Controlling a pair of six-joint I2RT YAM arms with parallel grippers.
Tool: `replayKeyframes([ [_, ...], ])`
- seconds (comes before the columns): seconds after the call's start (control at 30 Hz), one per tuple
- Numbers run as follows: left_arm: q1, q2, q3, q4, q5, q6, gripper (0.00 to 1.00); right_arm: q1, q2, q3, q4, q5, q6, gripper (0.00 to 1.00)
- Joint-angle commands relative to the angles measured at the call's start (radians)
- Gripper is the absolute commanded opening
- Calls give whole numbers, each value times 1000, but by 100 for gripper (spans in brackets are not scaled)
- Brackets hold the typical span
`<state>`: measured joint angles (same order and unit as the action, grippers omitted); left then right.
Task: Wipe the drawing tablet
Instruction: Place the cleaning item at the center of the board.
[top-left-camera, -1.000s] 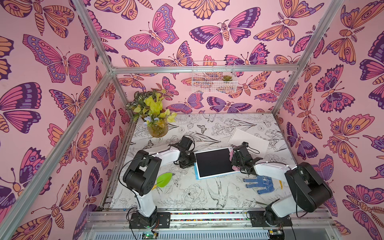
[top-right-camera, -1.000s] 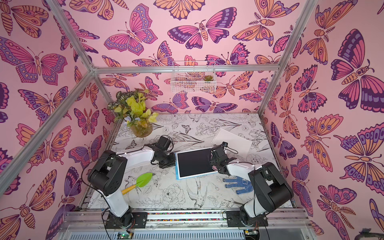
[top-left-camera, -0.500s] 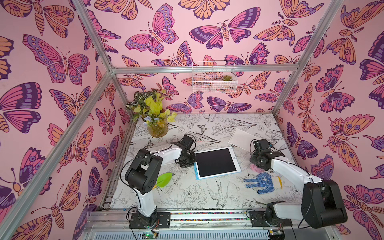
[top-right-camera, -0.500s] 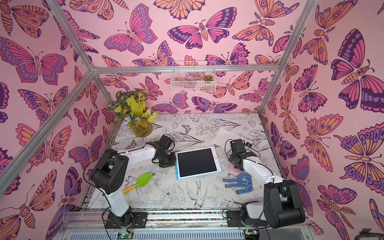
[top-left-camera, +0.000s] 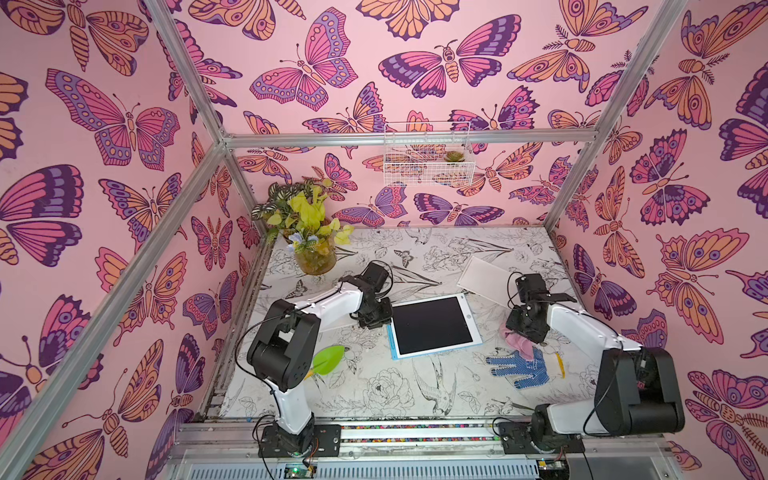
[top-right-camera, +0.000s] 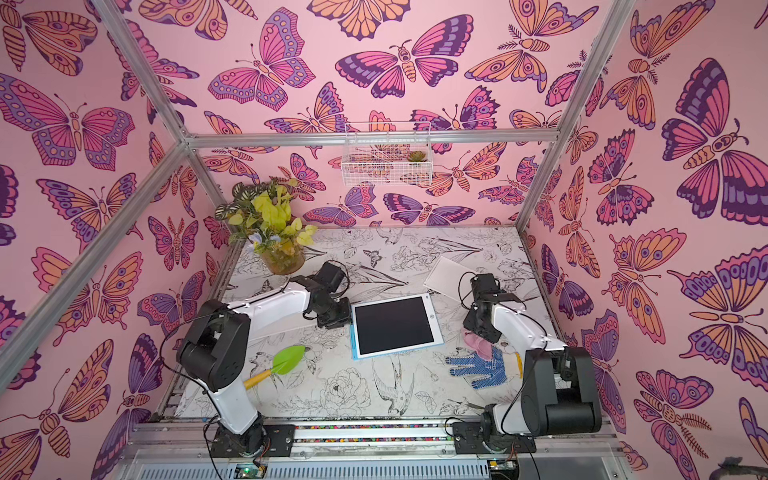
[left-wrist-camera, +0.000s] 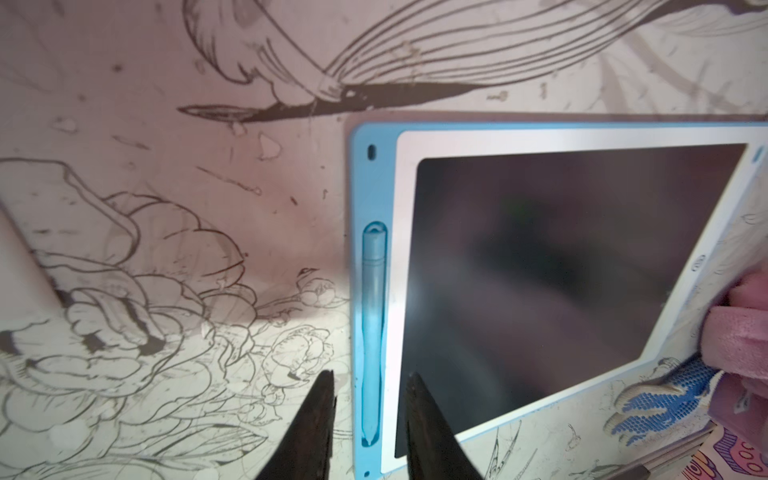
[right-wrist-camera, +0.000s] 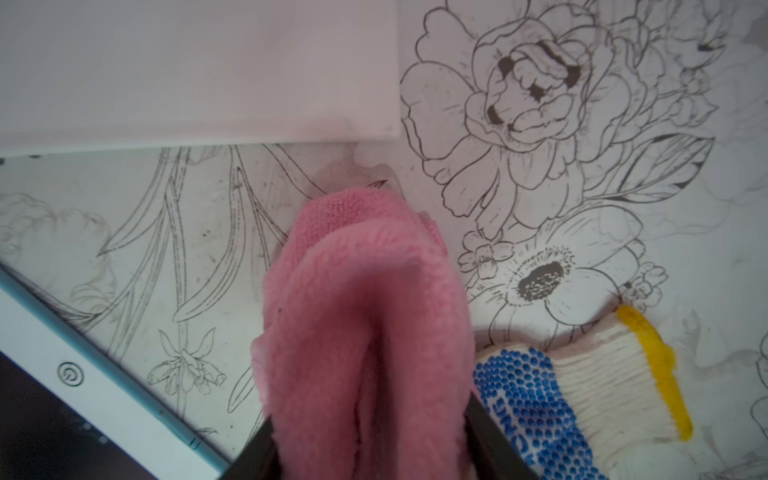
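The drawing tablet (top-left-camera: 432, 326) (top-right-camera: 395, 326), a dark screen in a white and blue frame, lies flat mid-table. My left gripper (top-left-camera: 376, 318) (left-wrist-camera: 371, 399) is at its left edge. Its jaws are slightly open and straddle the blue stylus slot (left-wrist-camera: 372, 332). A pink cloth (right-wrist-camera: 361, 311) (top-left-camera: 515, 338) rests on the table right of the tablet, beside the glove. My right gripper (top-left-camera: 525, 328) (right-wrist-camera: 370, 419) stands over it, jaws spread open, with the fluffed cloth filling the gap between its fingers.
A blue-dotted work glove (top-left-camera: 519, 365) lies just in front of the cloth. A white flat sheet (top-left-camera: 484, 276) sits behind the right gripper. A green trowel (top-left-camera: 328, 359) is at the front left, a potted plant (top-left-camera: 311, 232) at the back left, and a wire basket (top-left-camera: 426, 153) on the back wall.
My right arm carried the cloth off the tablet's right edge to the table by the glove, and its jaws spread. The left jaws parted at the tablet's left edge.
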<state>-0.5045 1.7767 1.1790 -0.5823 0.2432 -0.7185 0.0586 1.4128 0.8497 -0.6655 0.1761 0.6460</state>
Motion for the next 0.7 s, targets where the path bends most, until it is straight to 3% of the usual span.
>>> replayKeyframes([
  [0.0, 0, -55, 10, -37, 16, -2, 35, -7, -47, 67, -91, 74, -15, 62],
  [0.23, 19, -103, -23, -26, 66, -37, 45, -5, -126, 230, -166, 170, -84, 68],
  [0.33, 33, -115, -42, -23, 98, -58, 52, 21, -146, 285, -138, 148, -173, 71],
  [0.43, 48, -111, -58, -23, 135, -85, 58, 43, -113, 310, -81, -96, -286, 77],
  [0.53, 55, -89, -63, -22, 181, -127, 61, 70, -3, 365, -152, -348, -344, 79],
  [0.67, 50, -68, -68, -9, 194, -164, 64, 82, 185, 401, -276, -509, -387, 77],
])
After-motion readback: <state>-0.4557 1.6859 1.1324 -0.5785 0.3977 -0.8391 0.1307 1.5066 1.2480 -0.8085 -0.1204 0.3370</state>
